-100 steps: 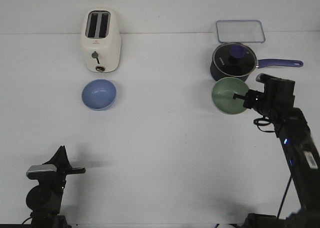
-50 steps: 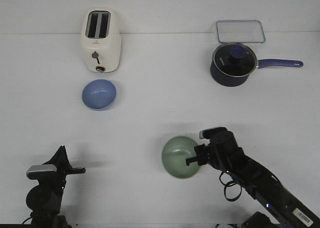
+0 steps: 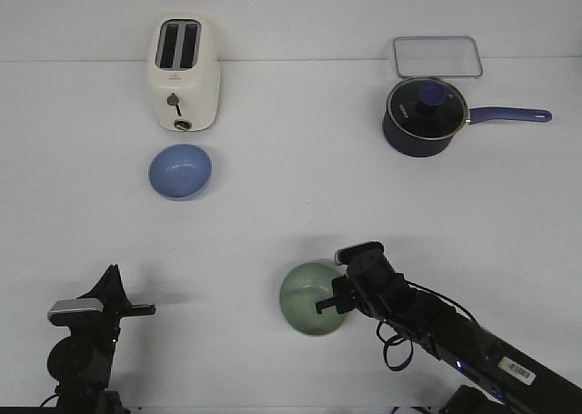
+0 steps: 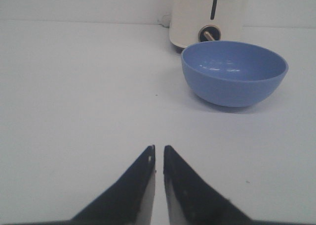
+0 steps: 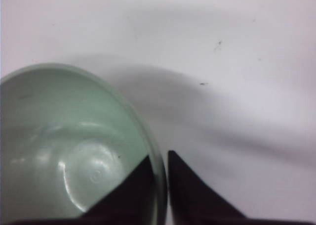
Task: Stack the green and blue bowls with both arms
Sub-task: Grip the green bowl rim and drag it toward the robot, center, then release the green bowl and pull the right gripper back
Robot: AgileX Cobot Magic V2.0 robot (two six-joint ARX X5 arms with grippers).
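The pale green bowl [image 3: 307,297] is near the table's front middle. My right gripper [image 3: 326,306] is shut on its right rim, one finger inside the bowl and one outside; the right wrist view shows the rim [image 5: 148,136] pinched between the jaws of the right gripper [image 5: 159,158]. The light blue bowl [image 3: 180,171] sits upright on the table at the left, just in front of the toaster, and also shows in the left wrist view [image 4: 233,72]. My left gripper [image 3: 145,310] is low at the front left, shut and empty [image 4: 158,151], well short of the blue bowl.
A cream toaster [image 3: 183,72] stands behind the blue bowl. A dark navy lidded saucepan [image 3: 423,116] with its handle pointing right sits at the back right, a clear lidded container [image 3: 436,56] behind it.
My right arm has carried the green bowl from beside the saucepan down to the front middle, then a little further left. The left arm and the blue bowl have not moved.
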